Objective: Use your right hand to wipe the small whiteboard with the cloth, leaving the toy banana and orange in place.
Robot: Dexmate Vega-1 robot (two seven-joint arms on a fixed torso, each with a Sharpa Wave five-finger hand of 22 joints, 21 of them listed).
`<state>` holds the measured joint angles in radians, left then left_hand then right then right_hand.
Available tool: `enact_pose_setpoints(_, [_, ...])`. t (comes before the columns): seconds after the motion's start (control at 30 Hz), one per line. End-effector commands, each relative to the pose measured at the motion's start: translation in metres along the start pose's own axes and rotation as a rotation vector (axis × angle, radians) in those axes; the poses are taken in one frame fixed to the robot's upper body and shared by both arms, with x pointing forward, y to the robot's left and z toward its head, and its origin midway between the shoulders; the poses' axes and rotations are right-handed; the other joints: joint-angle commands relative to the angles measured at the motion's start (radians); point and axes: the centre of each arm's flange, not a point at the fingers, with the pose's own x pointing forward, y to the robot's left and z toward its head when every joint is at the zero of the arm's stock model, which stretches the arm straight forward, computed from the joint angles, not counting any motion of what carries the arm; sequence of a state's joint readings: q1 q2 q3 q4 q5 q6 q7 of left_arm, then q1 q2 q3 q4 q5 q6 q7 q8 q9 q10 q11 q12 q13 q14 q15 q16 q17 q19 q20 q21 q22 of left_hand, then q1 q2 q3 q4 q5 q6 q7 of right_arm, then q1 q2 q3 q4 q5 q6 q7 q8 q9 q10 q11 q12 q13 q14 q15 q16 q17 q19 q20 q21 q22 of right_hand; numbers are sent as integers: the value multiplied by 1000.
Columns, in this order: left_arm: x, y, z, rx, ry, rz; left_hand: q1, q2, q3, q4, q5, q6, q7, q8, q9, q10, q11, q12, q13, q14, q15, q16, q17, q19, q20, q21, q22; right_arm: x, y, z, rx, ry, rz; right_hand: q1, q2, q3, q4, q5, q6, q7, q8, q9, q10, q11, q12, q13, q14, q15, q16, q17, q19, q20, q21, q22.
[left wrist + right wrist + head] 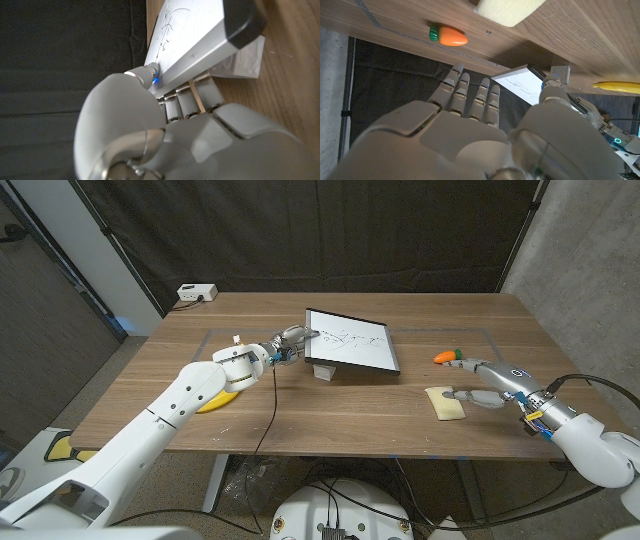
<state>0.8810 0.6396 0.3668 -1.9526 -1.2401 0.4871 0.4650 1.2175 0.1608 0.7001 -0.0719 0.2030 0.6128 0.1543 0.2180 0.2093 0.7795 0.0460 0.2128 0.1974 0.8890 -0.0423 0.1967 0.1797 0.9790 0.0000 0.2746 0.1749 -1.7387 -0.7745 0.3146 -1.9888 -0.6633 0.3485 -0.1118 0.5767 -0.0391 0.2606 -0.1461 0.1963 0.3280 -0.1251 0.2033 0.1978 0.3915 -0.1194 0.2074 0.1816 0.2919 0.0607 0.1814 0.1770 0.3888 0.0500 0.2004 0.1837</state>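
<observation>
Head view: wooden table [330,415], black curtain [330,230] behind; left hand [292,340] grips whiteboard [350,340]; right hand [478,385], fingers spread, empty, beside cloth [445,402].

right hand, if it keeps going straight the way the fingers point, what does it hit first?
Probably the pale yellow cloth: the right hand points at it, fingertips at its edge. The orange toy sits off that line.
</observation>
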Motion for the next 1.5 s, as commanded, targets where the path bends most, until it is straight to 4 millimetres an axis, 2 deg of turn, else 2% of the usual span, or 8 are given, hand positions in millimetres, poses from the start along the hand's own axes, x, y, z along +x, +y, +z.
enact_pose_setpoints(0.03, [0, 1, 5, 19, 10, -2, -1, 8, 11, 1, -2, 26, 44, -2, 0, 6, -5, -2, 5, 1, 2, -2, 5, -3, 5, 1, 3, 4, 13, 6, -41, -5, 20, 16, -1, 5, -3, 8, -6, 4, -4, 5, 7, 0, 4, 0, 6, -5, 4, 0, 3, -6, 7, 5])
enact_pose_setpoints(0.13, [0, 0, 6, 24, 10, -3, -2, 8, 12, 1, -3, 28, 44, -2, 0, 5, -12, -3, 5, 2, 1, -2, 5, -2, 4, 1, 3, 6, 15, 7, -86, -12, 22, 17, -2, 5, -3, 8, -9, 6, -5, 5, 3, 0, 2, 0, 4, -10, 3, 0, 2, -1, 7, 5])
enact_pose_setpoints(0.23, [1, 0, 7, 29, 9, -3, -3, 9, 14, 1, -4, 29, 44, -2, 0, 5, -9, -3, 5, 0, 4, -3, 5, -6, 4, -1, 3, 8, 18, 7, -111, -13, 28, 17, -4, 3, -2, 8, -7, 10, -3, 5, -3, 1, 0, 0, -2, -17, 0, 0, 1, 3, 7, 5])
enact_pose_setpoints(0.83, [9, 0, 16, 51, 5, -6, -10, 10, 21, 5, -7, 41, 42, -1, 1, 15, -17, -3, 6, 11, -4, -1, 5, -1, 5, -1, 4, 20, 28, -9, -92, 47, 42, 22, -6, 1, -1, 11, 3, 17, 2, 5, 18, 17, 6, -1, 15, -29, 6, 0, 7, 2, 10, 6])
enact_pose_setpoints(1.0, [13, -1, 18, 54, 7, -11, -12, 10, 22, 6, -8, 42, 41, -2, 1, 17, -19, -3, 6, 11, -7, -1, 5, 0, 4, -1, 4, 18, 33, -7, -99, 41, 58, 27, -6, 0, -1, 13, 31, 10, 14, 6, 23, 6, 6, -1, 19, -39, 4, -1, 10, 2, 11, 6])
enact_pose_setpoints(1.33, [8, 1, 16, 40, 10, 4, -15, 10, 26, 7, -9, 45, 39, -3, 2, 20, -18, -4, 7, 12, -7, -2, 5, -1, 4, -2, 5, 14, 40, -10, -120, 48, 77, 39, -4, 3, -4, 16, 28, 0, 12, 7, 37, -10, 10, -1, 34, -57, 7, -1, 17, -5, 14, 6])
enact_pose_setpoints(1.5, [6, 1, 15, 40, 10, 7, -16, 10, 27, 8, -9, 47, 38, -3, 2, 21, -21, -4, 7, 12, -9, -2, 5, 0, 4, -2, 5, 13, 44, -11, -137, 38, 83, 45, -3, 4, -4, 17, 47, -6, 19, 8, 40, -16, 9, -1, 39, -65, 7, -1, 19, -9, 15, 7])
